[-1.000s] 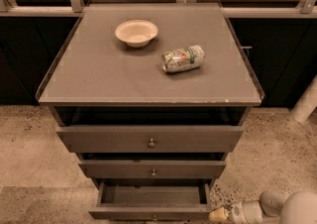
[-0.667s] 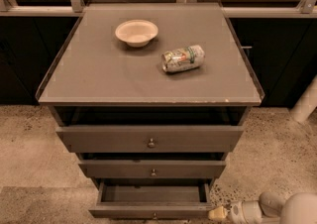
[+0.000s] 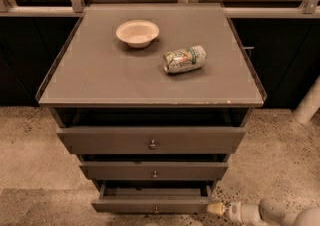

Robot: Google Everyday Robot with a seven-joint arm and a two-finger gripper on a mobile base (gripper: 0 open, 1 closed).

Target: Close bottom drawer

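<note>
The bottom drawer (image 3: 150,205) is the slimmest of three grey-brown drawers and stands pulled out, its inside showing, with a small round knob (image 3: 156,210) at its front centre. The gripper (image 3: 216,208) comes in from the lower right on a white arm (image 3: 280,213). Its tan tip sits at the drawer's front right corner, close to it; contact cannot be told.
The middle drawer (image 3: 154,171) and top drawer (image 3: 151,140) sit above it, each slightly out. On the cabinet top (image 3: 100,77) lie a beige bowl (image 3: 137,33) and a crushed can (image 3: 184,59) on its side. Speckled floor surrounds the cabinet; a white post (image 3: 309,104) stands at right.
</note>
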